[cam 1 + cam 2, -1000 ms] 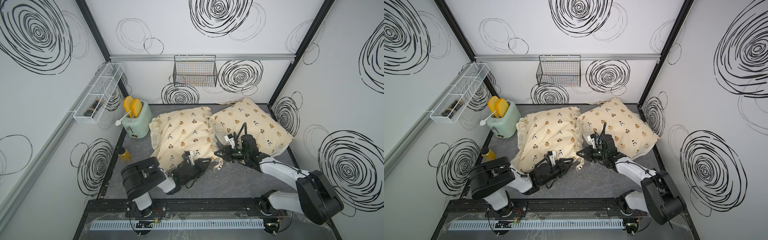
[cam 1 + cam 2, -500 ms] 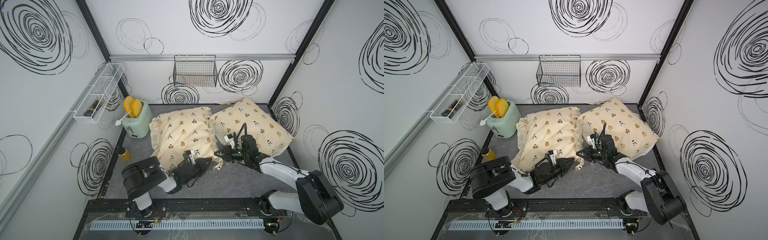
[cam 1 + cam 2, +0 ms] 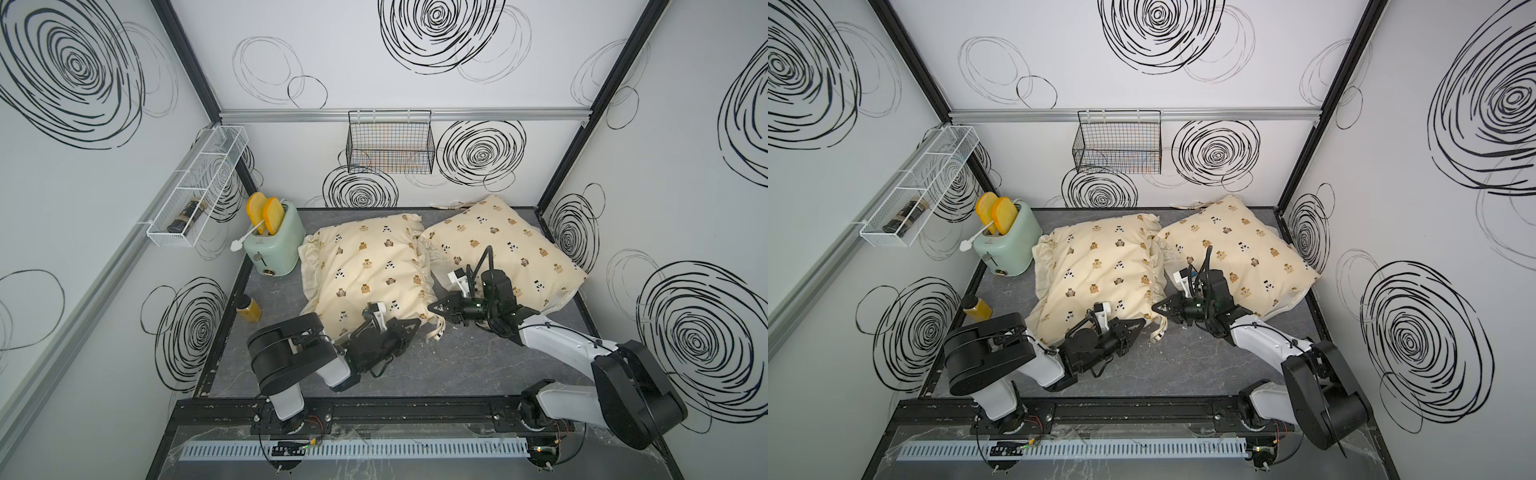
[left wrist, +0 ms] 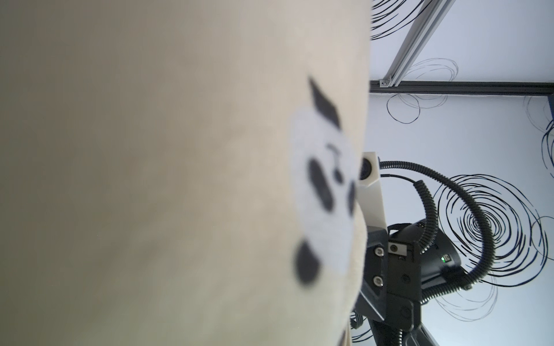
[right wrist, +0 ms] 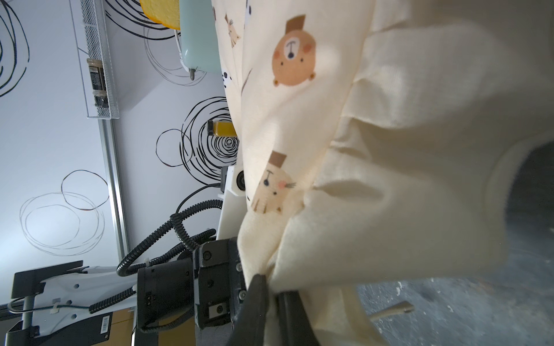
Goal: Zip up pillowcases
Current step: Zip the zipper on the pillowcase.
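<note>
Step in hand: closing the zip along the near hem of the left pillowcase [image 3: 365, 266], by my reading
Left pillowcase: lies on the grey table [image 3: 457, 374], left of the middle, with its near hem right at both grippers
Right pillowcase [image 3: 498, 237]: beside it toward the right wall, ruffles touching, nobody handling it; its near end looks to gape a little
Right gripper [image 3: 434, 308]: jaws closed on the ruffled near corner of the left pillowcase; in the right wrist view the cloth bunches between its fingers [image 5: 254, 302]
Left gripper [image 3: 413, 326]: jaws closed, low at the same hem and just beside the right one; whether the zip pull is between them I cannot tell, since its wrist view is filled with blurred cloth
Doing it well: the right one should hold the corner taut and flat while the left draws straight along the hem, away from the anchored corner, slowly enough that the pull does not slip out
In the way: a loose fabric tie [image 3: 438, 332] dangles between the two grippers, and the ruffle could catch in the teeth; the grippers sit close enough to bump
Around: a mint toaster [image 3: 272, 245] with toast in it, a juice bottle [image 3: 249, 309], a white wire rack [image 3: 195, 195] and a black wire basket [image 3: 390, 145], all well apart from the work
</note>
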You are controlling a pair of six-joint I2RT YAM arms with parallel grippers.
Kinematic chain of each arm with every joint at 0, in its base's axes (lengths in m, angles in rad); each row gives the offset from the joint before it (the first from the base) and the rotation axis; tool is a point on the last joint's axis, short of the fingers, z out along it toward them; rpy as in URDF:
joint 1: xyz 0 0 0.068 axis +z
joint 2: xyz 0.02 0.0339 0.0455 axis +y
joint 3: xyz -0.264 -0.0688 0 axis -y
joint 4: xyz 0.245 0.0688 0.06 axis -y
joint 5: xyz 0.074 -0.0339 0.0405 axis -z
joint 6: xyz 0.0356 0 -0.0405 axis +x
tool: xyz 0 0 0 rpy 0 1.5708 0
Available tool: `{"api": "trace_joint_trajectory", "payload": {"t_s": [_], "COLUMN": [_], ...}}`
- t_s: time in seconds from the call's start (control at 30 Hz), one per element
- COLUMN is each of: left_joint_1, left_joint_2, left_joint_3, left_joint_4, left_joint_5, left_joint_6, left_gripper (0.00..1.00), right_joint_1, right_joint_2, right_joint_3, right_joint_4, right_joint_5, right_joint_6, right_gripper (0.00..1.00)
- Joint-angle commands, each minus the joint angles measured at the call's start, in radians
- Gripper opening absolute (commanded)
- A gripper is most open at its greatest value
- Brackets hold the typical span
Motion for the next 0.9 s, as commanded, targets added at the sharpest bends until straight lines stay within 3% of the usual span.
{"api": "trace_joint_trajectory", "payload": {"t_s": [0.0,0.87], "left_joint_1": [0.004,0.056], "left_joint_2": [0.010,-0.169], "left_joint_3": [-0.015,-0.236], "left_joint_4": [0.069,0.020], "left_joint_5": [-0.014,-0.070], "left_joint_6": [-0.013,-0.001], "left_gripper": [0.00,0.00], "right_joint_1": [0.007,-0.091], "right_joint_2": [-0.005,-0.017], "right_joint_3": [-0.011,-0.016], "right_joint_4": [0.022,0.022], "right_joint_5": [-0.020,-0.039], "right_joint_6": [0.003,-0.027], "right_gripper": [0.00,0.00]}}
